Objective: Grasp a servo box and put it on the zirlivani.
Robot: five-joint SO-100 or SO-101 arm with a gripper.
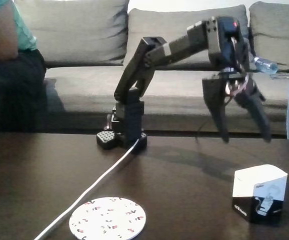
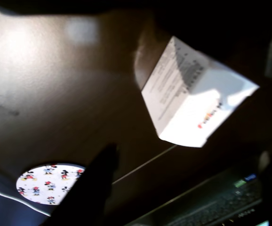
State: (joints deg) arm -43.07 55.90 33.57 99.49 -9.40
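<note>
The servo box, white on top and black below, sits on the dark table at the right front. In the wrist view the servo box shows white with printed text, right of centre. The zirlivani, a flat white disc with small dark and red marks, lies at the front centre-left; the wrist view has the zirlivani at the lower left, partly covered by a dark finger. My gripper hangs open in the air above and behind the box, holding nothing.
A white cable runs from the arm base to the front, passing the disc's left side. A grey sofa stands behind the table, a person sits at its left. A laptop keyboard shows at the wrist view's lower right.
</note>
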